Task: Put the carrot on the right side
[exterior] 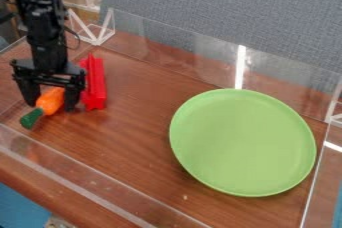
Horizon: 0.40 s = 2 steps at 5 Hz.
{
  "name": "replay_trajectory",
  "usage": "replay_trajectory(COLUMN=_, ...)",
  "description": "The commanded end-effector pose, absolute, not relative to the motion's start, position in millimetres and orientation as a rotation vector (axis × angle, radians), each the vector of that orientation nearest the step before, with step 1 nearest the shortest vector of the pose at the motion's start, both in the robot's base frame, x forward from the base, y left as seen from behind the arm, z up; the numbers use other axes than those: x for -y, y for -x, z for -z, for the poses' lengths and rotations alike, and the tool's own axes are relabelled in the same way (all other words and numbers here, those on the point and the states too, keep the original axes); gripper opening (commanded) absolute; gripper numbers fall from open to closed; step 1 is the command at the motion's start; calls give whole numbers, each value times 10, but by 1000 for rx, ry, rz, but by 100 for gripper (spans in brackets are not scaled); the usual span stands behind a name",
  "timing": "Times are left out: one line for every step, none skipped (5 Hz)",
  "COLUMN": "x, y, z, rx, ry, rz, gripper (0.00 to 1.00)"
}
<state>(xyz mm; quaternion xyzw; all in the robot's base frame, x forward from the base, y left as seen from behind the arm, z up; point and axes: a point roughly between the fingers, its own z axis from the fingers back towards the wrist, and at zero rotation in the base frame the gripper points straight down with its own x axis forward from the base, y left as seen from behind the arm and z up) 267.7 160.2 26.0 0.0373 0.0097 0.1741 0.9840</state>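
Note:
The carrot [48, 102] is small and orange and lies tilted on the wooden table at the left, its green stem end [30, 118] pointing to the lower left. My gripper [51, 90] points straight down over it and is open. Its two black fingers [76, 88] stand either side of the carrot's thick orange end, low over the table. Whether the fingers touch the carrot I cannot tell. The right side of the table holds a green plate [243, 142].
A red stick-shaped block [94, 80] lies just right of the gripper, close to its right finger. Clear plastic walls [201, 47] ring the table. Boxes and a grey panel stand behind the back wall.

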Motion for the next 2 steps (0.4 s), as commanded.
replay_trajectory(x=-1522, y=-2701, z=-453, rx=32, ry=-81, rz=-360, gripper=100)
replay_trajectory(x=-1507, y=-2698, z=-472, rx=35, ry=-81, rz=-370, gripper=100)
